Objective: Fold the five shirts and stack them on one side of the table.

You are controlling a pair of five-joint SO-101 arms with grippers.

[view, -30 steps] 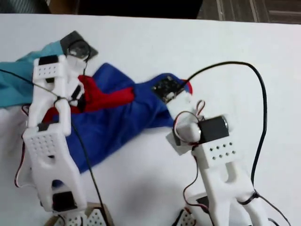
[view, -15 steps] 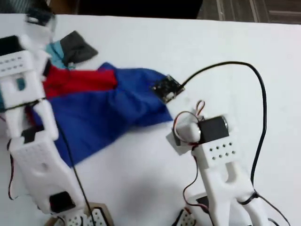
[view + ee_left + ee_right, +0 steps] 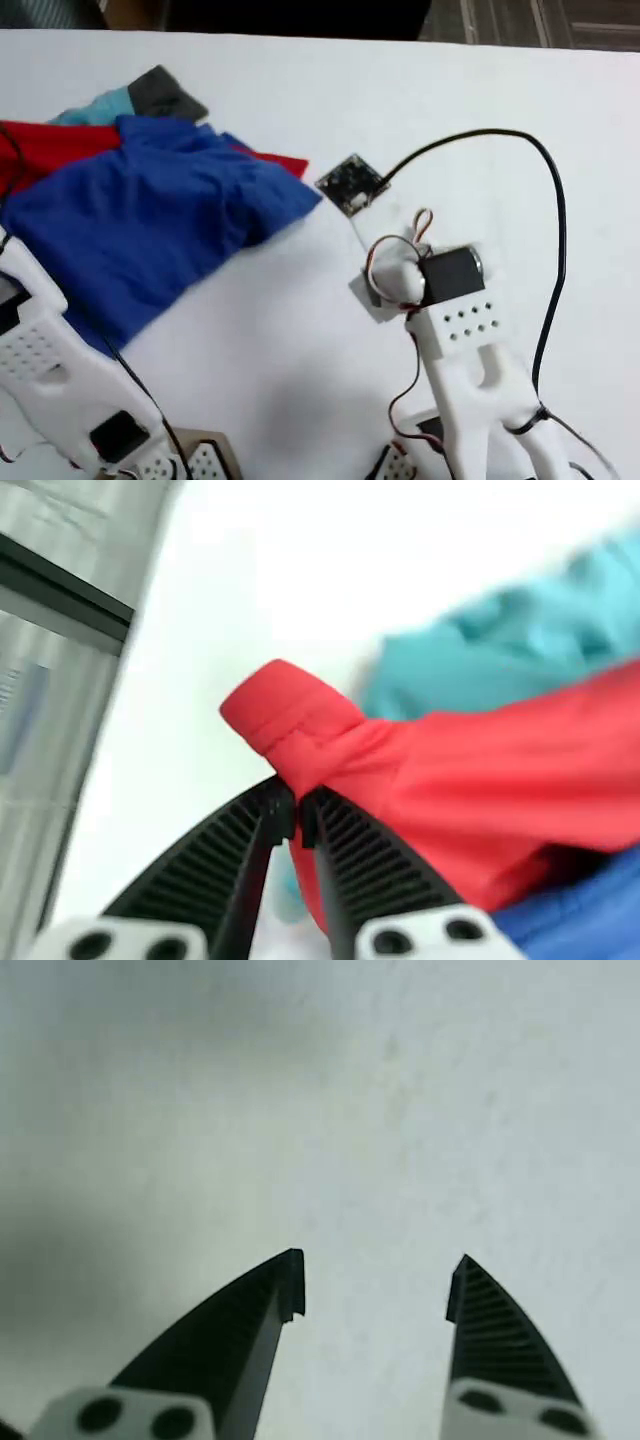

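A pile of shirts lies at the table's left in the high view: a blue shirt (image 3: 140, 225) on top, a red shirt (image 3: 45, 145) under it, a teal one (image 3: 100, 105) and a dark grey one (image 3: 165, 92) behind. My left gripper (image 3: 296, 815) is shut on a bunched edge of the red shirt (image 3: 400, 790), with the teal shirt (image 3: 520, 650) beyond it and blue cloth (image 3: 590, 920) beside. My right gripper (image 3: 372, 1285) stands open over bare white table (image 3: 350, 1110), just right of the blue shirt.
The right arm (image 3: 455, 320) rises from the front edge, and its black cable (image 3: 540, 190) loops over the table's right half. The left arm's white base (image 3: 60, 380) stands at the front left. The table's far edge (image 3: 350, 38) runs along the back.
The left arm swung out to the left, dragging the red shirt and the blue shirt leftward with it. The blue shirt slid away from under the right gripper, which stayed in place.
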